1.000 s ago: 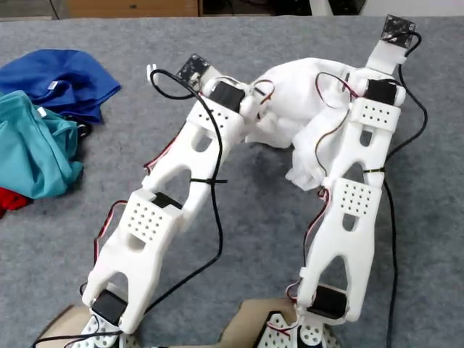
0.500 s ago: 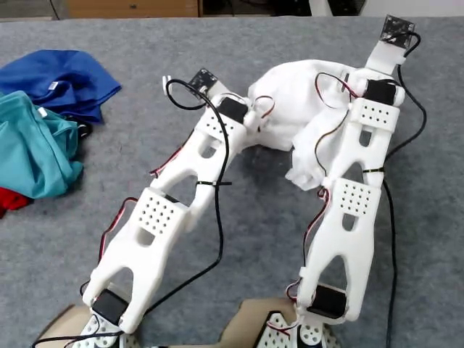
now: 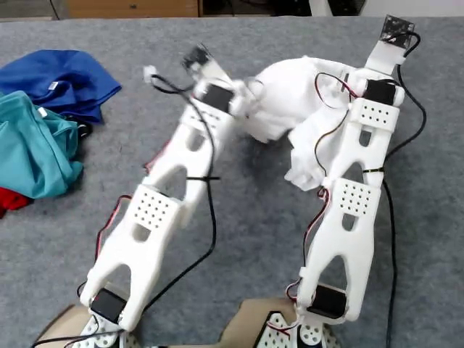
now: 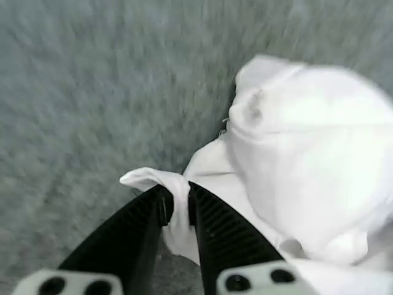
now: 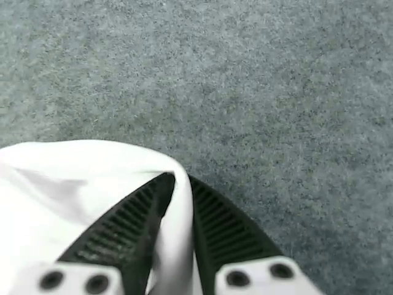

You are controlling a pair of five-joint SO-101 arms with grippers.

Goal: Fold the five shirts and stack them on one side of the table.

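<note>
The white shirt (image 3: 293,87) lies bunched in a loose heap on the grey table (image 3: 254,225), close to the far edge and toward the right side, and both arms have hold of it. The left gripper (image 4: 178,198) is closed down on a fold of the white cloth. Its two black ribbed fingers (image 4: 138,227) stand nearly together with only the pinched fabric between them, and a small flap of shirt pokes out past the tips. The rest of the garment swells up just beside it in a rounded mound. The right gripper (image 5: 182,184) is clamped the same way on another edge of the shirt, at the right end of the heap. A strip of white cloth runs between its fingers, with bare table beyond the tips. From above, the two arms stretch from the near edge out to the shirt, the left one slanting in toward the middle, the right one running almost straight.

Over at the far left corner a blue shirt (image 3: 61,80) sits crumpled. A teal shirt (image 3: 32,148) is heaped against it along the left edge, and a bit of a red shirt (image 3: 9,197) peeks out from under the teal one. These three lie well apart from the white one.
</note>
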